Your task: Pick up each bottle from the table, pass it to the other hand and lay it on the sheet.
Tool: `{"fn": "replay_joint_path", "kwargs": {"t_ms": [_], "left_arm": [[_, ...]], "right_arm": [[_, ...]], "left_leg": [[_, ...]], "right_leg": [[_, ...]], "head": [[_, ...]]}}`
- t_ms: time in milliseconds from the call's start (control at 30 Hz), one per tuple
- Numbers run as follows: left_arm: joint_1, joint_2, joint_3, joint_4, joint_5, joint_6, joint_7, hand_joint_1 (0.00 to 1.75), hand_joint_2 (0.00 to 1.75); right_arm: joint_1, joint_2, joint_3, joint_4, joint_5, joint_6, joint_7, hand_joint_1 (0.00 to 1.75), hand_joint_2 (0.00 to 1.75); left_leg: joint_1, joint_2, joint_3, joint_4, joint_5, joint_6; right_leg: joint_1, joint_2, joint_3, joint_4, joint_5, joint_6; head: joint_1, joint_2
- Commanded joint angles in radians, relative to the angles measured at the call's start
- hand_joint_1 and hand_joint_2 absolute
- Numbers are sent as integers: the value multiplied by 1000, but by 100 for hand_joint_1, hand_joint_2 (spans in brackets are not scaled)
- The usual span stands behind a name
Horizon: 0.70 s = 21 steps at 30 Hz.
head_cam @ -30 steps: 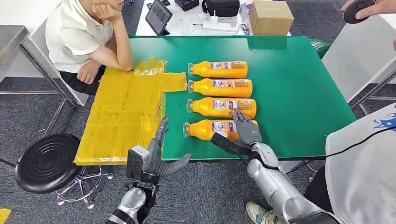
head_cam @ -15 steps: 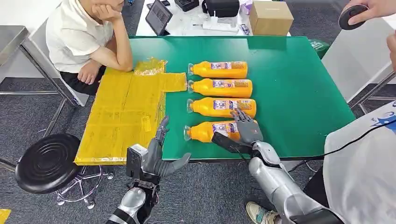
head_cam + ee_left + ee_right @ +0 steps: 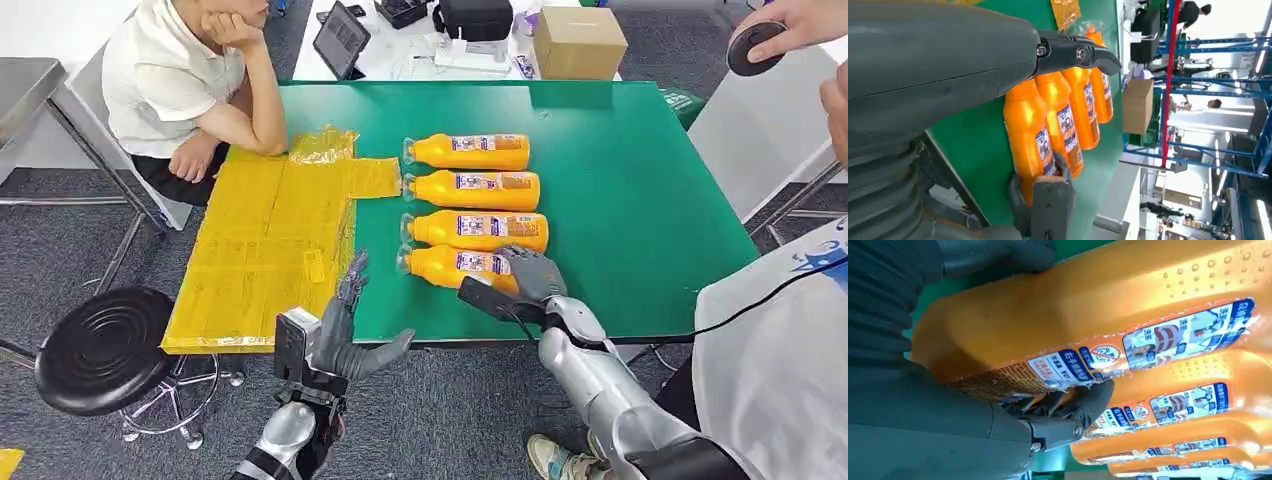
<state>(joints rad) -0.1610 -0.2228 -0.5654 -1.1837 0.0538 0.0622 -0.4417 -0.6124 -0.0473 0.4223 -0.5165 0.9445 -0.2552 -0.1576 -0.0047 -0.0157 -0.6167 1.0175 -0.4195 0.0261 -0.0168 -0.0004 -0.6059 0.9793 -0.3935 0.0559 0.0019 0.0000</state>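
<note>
Left hand (image 3: 345,335) is held well above the near table edge, fingers pointing forward and spread, holding nothing, tips just over the green table (image 3: 640,190) beside the yellow sheet (image 3: 260,240). Right hand (image 3: 530,275) is curled over the base end of the nearest orange bottle (image 3: 455,265), grasping it; bottle lies on its side, cap toward the sheet.

Head view: fingers cover the bottle's base end, so contact with the table there isn't readable. Right wrist view fills that in: fingers (image 3: 1083,405) wrapped under the label, thumb on the opposite side, next bottle just beyond. Left wrist view shows the bottle row end-on, right hand's wrist block at the nearest one.

Farther out, three more orange bottles (image 3: 470,190) lie parallel in the same row, touching or nearly. Seated person (image 3: 175,85) leans an elbow on the far-left corner. Cardboard box (image 3: 578,40) on the next table back.
</note>
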Motion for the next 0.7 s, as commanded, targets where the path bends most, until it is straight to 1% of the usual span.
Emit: {"fn": "replay_joint_path", "kwargs": {"t_ms": [33,233,267,300,333,433,533,633,700], "left_arm": [[-19,18,-17,30,21,-10,0,0,175],[-27,19,-14,44,44,-26,-9,0,175],[-27,19,-15,42,45,-26,-10,0,175],[-26,19,-15,38,47,-27,-11,0,175],[-26,19,-14,36,53,-30,-12,0,175],[-19,17,7,30,97,-49,-24,0,175],[-11,15,23,18,123,-52,-30,0,175],[-4,10,40,8,159,-49,-21,0,175],[-6,12,47,12,170,-45,-18,0,175]], "right_arm": [[40,-20,8,89,-43,80,-52,175,175],[45,-8,-26,84,-140,166,-126,173,175],[44,-8,-23,79,-142,168,-129,175,175],[44,-7,-23,77,-152,172,-130,173,175],[44,-5,-26,73,-167,178,-140,173,175],[61,12,-64,51,-241,192,-204,175,175],[79,26,-81,26,-285,194,-239,175,175],[95,34,-91,-12,-324,186,-272,175,175],[98,36,-93,-28,-333,188,-274,175,175]], "left_leg": [[2,-2,5,-2,-1,-2],[2,-2,5,-2,-1,-2],[1,-1,5,-2,-1,-2],[2,-1,4,-1,-1,-1],[2,-1,6,-2,-1,-2],[2,4,8,-2,-2,-2],[2,7,10,-2,-3,-2],[2,8,11,-1,-3,-2],[2,8,12,-2,-3,-3]], "right_leg": [[2,-3,6,-3,-2,-3],[2,-3,6,-3,-1,-3],[2,-3,6,-3,-1,-2],[2,-2,5,-2,-1,-2],[2,-2,7,-3,-1,-3],[2,0,7,-2,-1,-2],[2,2,8,-2,0,-2],[3,4,8,-2,0,-2],[3,5,9,-2,0,-3]], "head": [[0,0],[0,0],[0,0],[0,0],[0,0],[0,0],[0,0],[0,0],[0,0]]}}
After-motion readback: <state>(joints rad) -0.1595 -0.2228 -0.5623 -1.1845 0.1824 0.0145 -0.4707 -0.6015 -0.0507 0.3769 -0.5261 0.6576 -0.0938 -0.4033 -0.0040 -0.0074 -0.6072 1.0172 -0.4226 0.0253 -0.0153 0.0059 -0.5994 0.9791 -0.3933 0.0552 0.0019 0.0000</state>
